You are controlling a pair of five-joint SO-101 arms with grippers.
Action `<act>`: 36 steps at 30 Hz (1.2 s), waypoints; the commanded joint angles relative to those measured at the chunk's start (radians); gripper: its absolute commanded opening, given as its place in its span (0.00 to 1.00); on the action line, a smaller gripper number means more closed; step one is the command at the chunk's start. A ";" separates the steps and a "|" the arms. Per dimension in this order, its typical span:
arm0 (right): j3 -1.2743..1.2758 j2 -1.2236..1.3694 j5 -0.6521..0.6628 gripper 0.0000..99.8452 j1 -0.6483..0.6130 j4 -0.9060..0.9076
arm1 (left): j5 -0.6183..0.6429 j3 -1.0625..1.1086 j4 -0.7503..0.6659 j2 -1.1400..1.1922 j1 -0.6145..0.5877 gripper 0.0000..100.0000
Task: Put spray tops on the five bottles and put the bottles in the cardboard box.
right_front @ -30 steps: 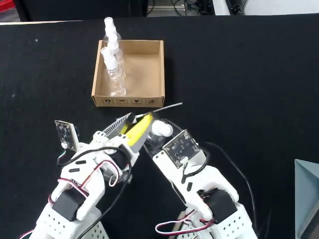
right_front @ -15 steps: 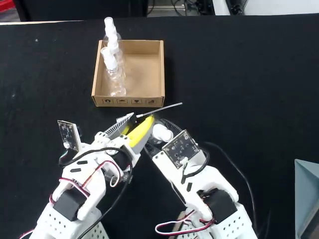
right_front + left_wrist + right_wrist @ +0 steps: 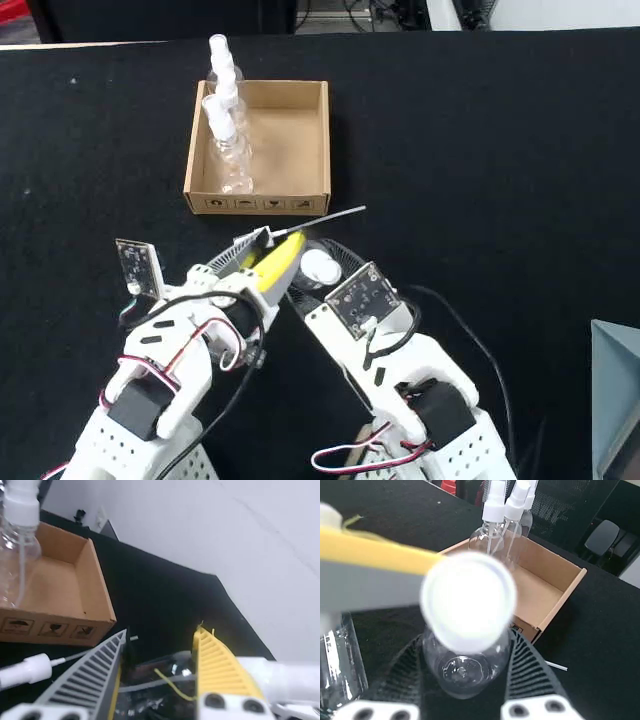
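Since a second ago, the left arm has swung slightly, and more of the thin dip tube (image 3: 335, 215) lies uncovered ahead of my left gripper (image 3: 284, 236). My right gripper (image 3: 467, 637) has not moved. The cardboard box (image 3: 258, 203), what stands in it and the tube itself have not moved.

Count:
- **Bottles:** five.
- **In the box:** the three boxed bottles (image 3: 232, 150) stand upright along its left wall, each with a white spray head.
- **Held on the right:** the fourth bottle (image 3: 462, 672) is clamped upright between my right gripper's black jaws. Its white top (image 3: 467, 600) sits over the neck. It is just in front of the box and just beside my left gripper.
- **On the left:** the fifth bottle (image 3: 160, 679) is clear and lies on the black table, below my left gripper.
- **Loose spray top:** one (image 3: 25, 671).
- **Box:** one.

View against view:
- **Boxed bottles:** the high view stacks them in a line, one behind another. The right wrist view spreads their three spray heads side by side.
- **Loose spray top:** the high view gives its tube, lying in front of the box and pointing off to the right. The left wrist view gives its white head, just outside my left gripper.
- **Fifth bottle:** the right wrist view catches it (image 3: 335, 655) beneath my left gripper.
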 commanded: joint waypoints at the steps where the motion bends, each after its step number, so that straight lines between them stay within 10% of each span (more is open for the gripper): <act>1: -0.008 -0.128 0.009 0.01 0.012 -0.025 | -0.012 -0.021 -0.021 -0.014 -0.051 0.19; 36: -0.008 -0.124 0.008 0.01 0.058 -0.031 | -0.203 0.150 -0.009 -0.012 -0.533 0.19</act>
